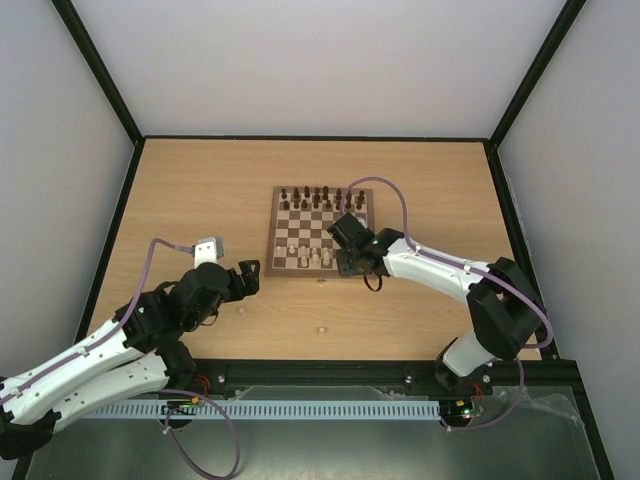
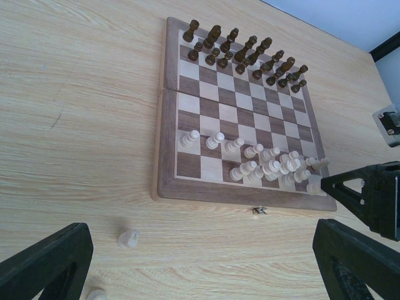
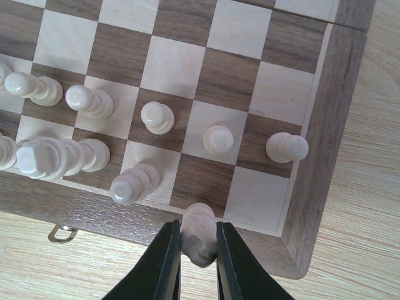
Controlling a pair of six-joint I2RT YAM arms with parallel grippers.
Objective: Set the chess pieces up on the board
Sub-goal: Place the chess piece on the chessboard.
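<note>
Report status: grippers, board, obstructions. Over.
Right gripper shut on pale piece at board near-right corner. Left gripper open, empty, left of board. Two loose pieces on table.

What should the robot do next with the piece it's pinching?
Probably nudge the right tool forward and lower its small cream wooden chess piece onto an empty back-row square; it hangs over the brown frame of the checkered wooden board.
</note>
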